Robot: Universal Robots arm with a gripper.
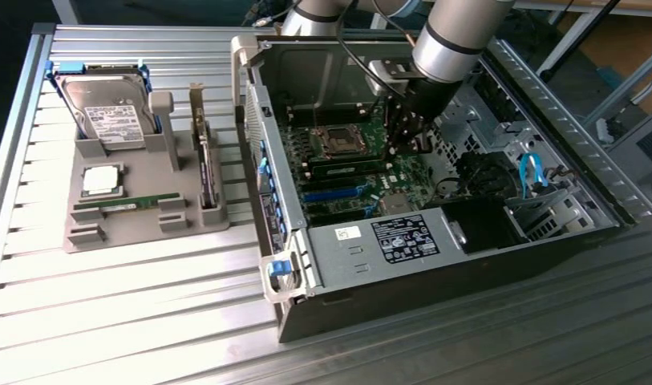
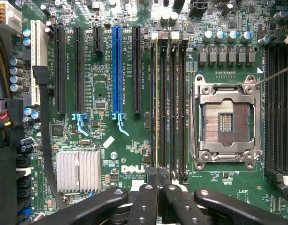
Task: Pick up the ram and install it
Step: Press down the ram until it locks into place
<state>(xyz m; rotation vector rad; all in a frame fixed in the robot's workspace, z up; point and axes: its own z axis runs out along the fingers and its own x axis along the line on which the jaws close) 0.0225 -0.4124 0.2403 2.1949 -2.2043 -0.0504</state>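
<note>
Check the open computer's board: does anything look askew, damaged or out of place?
Nothing stands out. The ram sits straight, parallel to the empty slots beside it, with the shut gripper at one end. The socket is empty, with no damage that I can see.

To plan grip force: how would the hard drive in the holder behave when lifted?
The hard drive looks metal-cased, so probably stiff and heavy for its size. Its smooth labelled face may be slippery. Leaning in the holder, it might tip if pushed.
</note>
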